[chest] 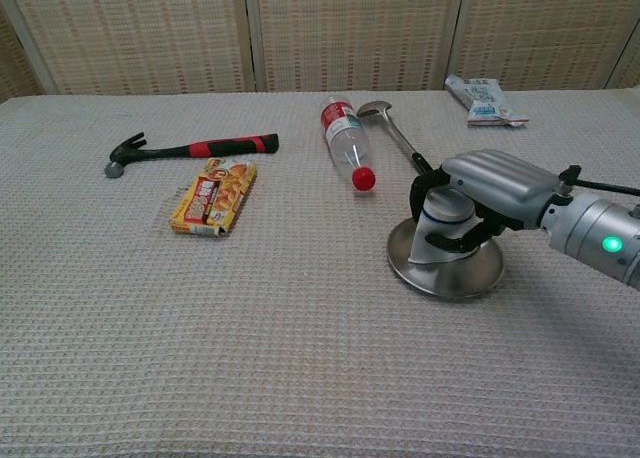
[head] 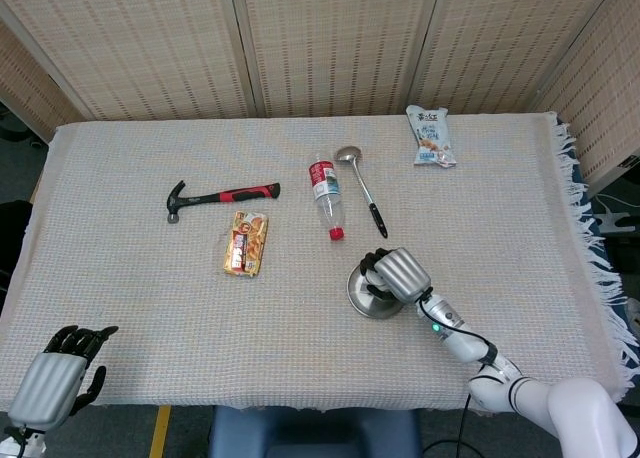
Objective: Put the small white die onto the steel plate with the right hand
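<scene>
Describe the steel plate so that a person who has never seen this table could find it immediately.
On the table's cloth, look at the near right part, just in front of the ladle and the plastic bottle. There lies the steel plate, with the right hand over it. It is the only round, shiny metal dish there.
</scene>
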